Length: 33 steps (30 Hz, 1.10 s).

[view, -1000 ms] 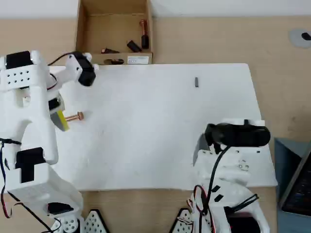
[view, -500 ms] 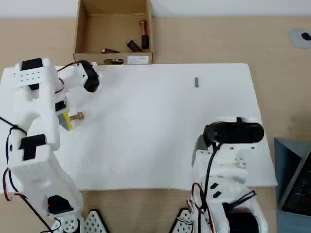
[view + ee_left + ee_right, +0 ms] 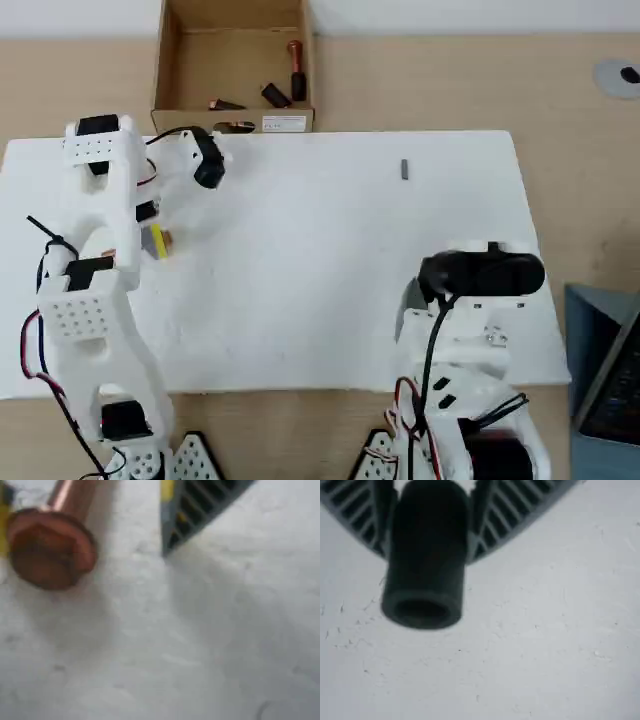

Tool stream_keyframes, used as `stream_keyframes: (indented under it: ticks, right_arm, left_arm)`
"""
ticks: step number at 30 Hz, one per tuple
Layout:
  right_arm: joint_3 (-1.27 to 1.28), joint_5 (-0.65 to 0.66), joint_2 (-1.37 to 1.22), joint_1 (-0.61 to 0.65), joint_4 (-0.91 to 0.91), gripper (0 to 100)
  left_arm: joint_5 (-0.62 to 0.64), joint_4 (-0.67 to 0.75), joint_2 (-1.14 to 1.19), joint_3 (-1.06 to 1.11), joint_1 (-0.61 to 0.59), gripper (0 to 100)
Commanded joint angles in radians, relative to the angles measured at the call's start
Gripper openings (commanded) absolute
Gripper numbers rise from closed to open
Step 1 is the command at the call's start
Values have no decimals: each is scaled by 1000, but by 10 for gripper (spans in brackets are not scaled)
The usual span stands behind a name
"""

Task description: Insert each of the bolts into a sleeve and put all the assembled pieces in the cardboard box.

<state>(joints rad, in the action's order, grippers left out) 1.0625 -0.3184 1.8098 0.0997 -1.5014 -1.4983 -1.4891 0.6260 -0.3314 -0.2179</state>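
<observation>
While assembled pieces (image 3: 296, 65) lie in the cardboard box (image 3: 168, 70), right gripper (image 3: 427, 550) clamps a sleeve (image 3: 422, 597); left gripper (image 3: 100, 530) gapes around a bolt (image 3: 50, 550).

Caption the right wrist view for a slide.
Right gripper holding a black sleeve, open end toward the camera, over the white mat.

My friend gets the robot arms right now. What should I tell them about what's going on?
Left gripper: open, low over the white mat, copper bolt lying between its jaws, unclamped.
Right gripper: shut on a black sleeve over the mat.
Done: several pieces lie in the cardboard box, at least one bolt in a sleeve.
To do: grip the bolt, push it into the held sleeve, box it. A small dark piece, too thin for a sleeve, lies farther out on the mat.
</observation>
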Motion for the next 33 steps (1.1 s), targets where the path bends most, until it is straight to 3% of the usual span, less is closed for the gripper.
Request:
stream_keyframes:
  ticks: [1,10,16,18,25,33]
  right_arm:
    - [-7,9,24,4,26,9]
    - [-8,9,30,4,26,9]
    - [-33,8,30,8,26,9]
    - [-48,8,30,8,26,9]
    - [-114,9,24,10,17,9]
    - [-193,9,24,13,-74,9]
  left_arm:
    - [8,9,24,-54,5,106]
    - [23,-6,19,-57,5,2]
    - [135,-213,19,-218,14,2]
    - [203,-267,19,-278,17,2]
    - [643,-265,-74,-434,26,2]
    - [885,-265,-410,-414,78,2]
